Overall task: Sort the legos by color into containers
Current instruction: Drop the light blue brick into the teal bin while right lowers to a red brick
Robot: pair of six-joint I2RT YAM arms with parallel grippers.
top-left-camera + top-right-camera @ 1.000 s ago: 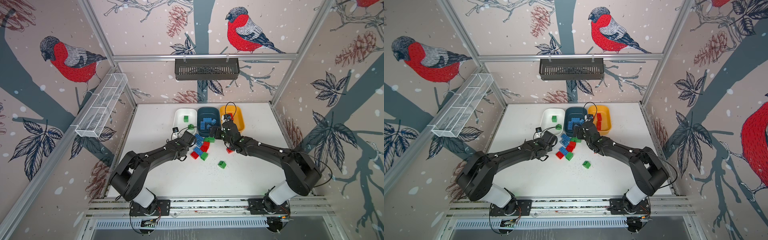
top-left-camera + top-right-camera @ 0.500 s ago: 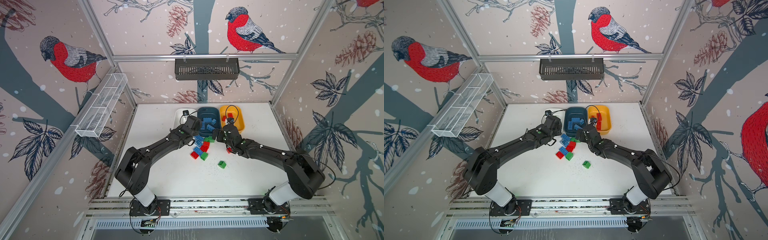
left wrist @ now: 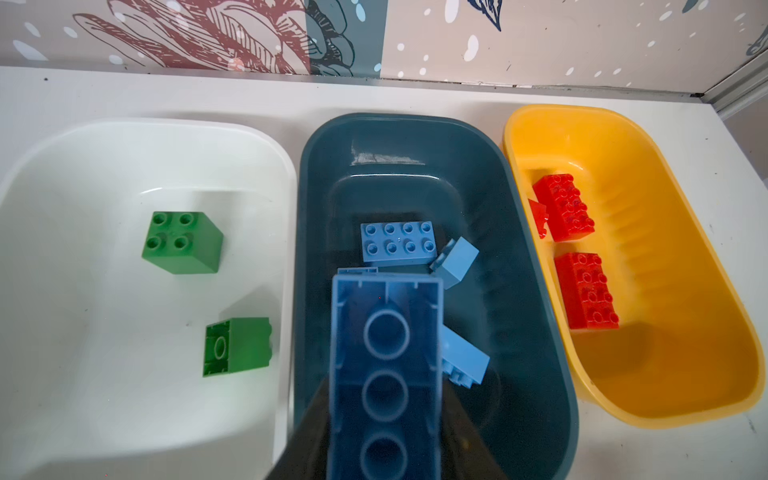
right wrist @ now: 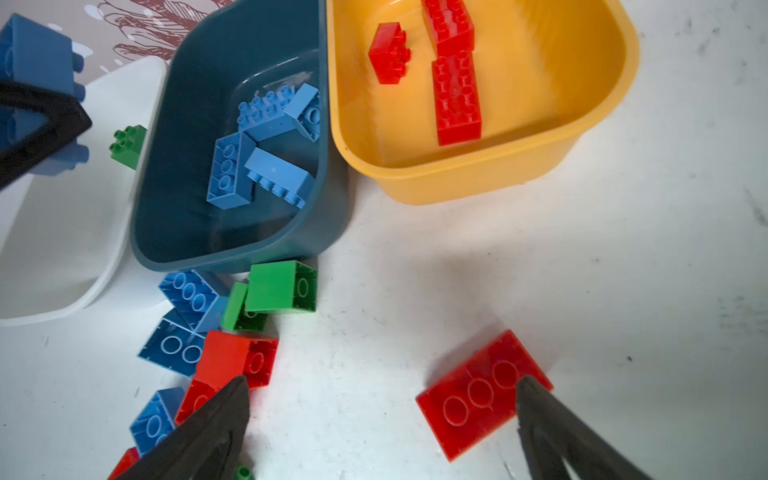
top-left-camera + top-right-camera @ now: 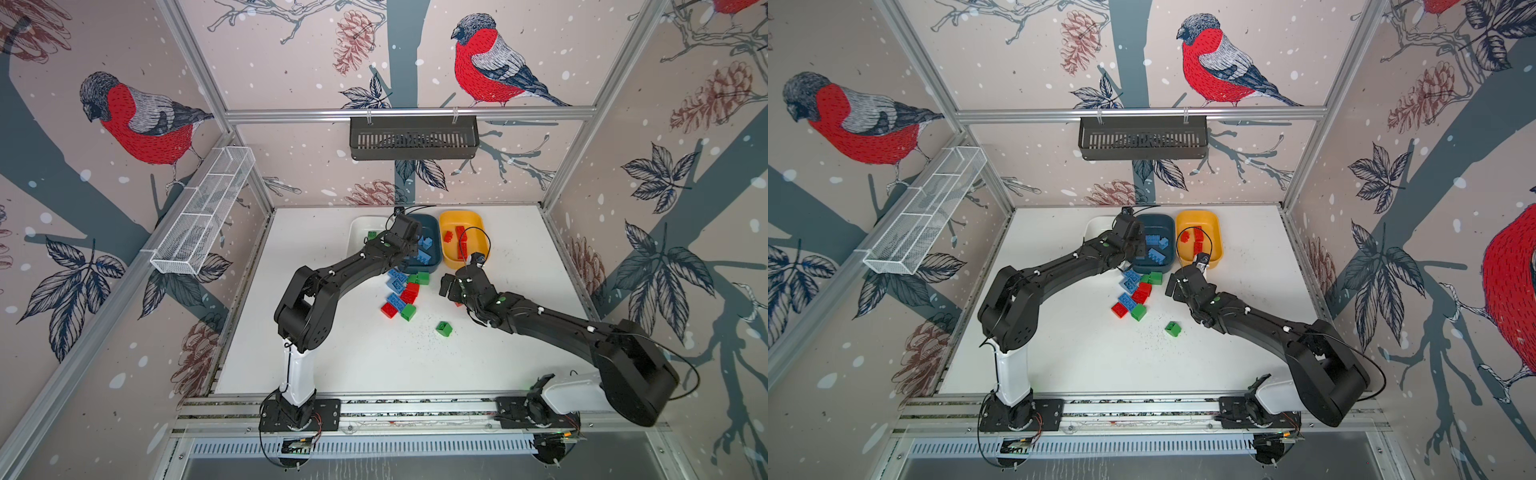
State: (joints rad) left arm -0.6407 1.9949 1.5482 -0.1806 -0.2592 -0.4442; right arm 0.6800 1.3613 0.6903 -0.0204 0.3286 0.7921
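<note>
A long blue brick [image 3: 386,374], its hollow underside facing the lens, is clamped between the dark fingers [image 3: 461,436] of the left gripper [image 3: 386,399] above the teal tub [image 3: 415,120], where paler blue bricks [image 3: 399,243] lie (one studs-up). The white tub [image 3: 166,129] alongside holds two green bricks [image 3: 183,243]; the yellow tub [image 3: 582,110] holds red bricks [image 3: 586,291].

My left gripper [image 5: 410,240] has swung up off the pile of bricks [image 5: 402,293], long blue brick [image 3: 386,353] pinched tight, crossed the white tub [image 3: 41,187], and now hangs over the dark teal tub [image 3: 399,120]. My right gripper [image 4: 386,388], fingers spread wide, has backed off from the yellow tub [image 4: 478,178]. A red brick [image 4: 478,395] now lies between them, closer to one finger.
</note>
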